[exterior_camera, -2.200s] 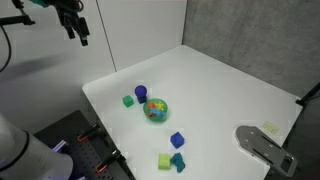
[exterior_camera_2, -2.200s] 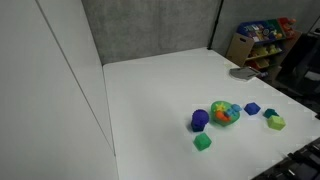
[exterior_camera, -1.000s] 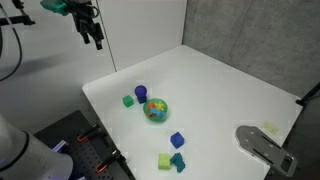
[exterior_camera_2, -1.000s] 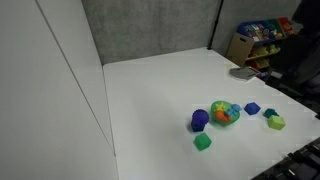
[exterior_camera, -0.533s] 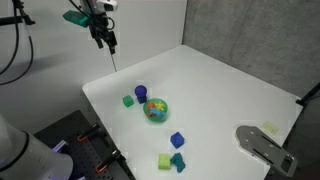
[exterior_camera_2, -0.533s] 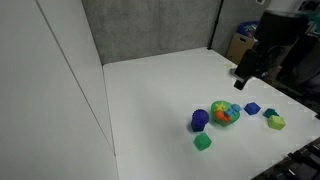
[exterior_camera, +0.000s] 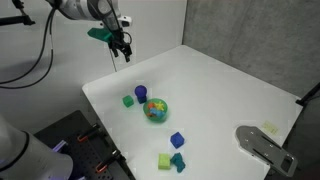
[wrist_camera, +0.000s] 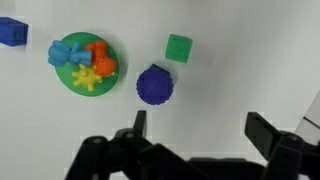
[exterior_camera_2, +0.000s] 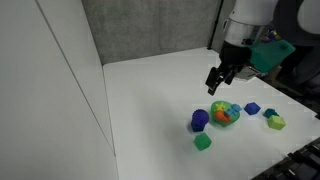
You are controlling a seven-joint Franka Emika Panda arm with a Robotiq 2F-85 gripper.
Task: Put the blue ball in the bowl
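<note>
Currently end effector [wrist_camera: 197, 125] hovers empty, jaws apart. The blue ball [wrist_camera: 155, 86] sits on a dark blue cube beneath it, slightly off-centre, bowl [wrist_camera: 83, 64] just beyond. Centre over ball before descending; avoid nudging it.

Brightly, evenly lit across the table [exterior_camera: 230, 90] [exterior_camera_2: 150, 100] in both exterior views; white surface near washed out, little texture. Faint, soft shadows on the table tight against the ball [wrist_camera: 154, 86] and bowl [wrist_camera: 82, 64], consistent with diffuse overhead light. Dim and murky beyond the table's edges. Low resolution, soft detail throughout. Dark and slightly blurred at the gripper [wrist_camera: 198, 128] above the table in the wrist view.
</note>
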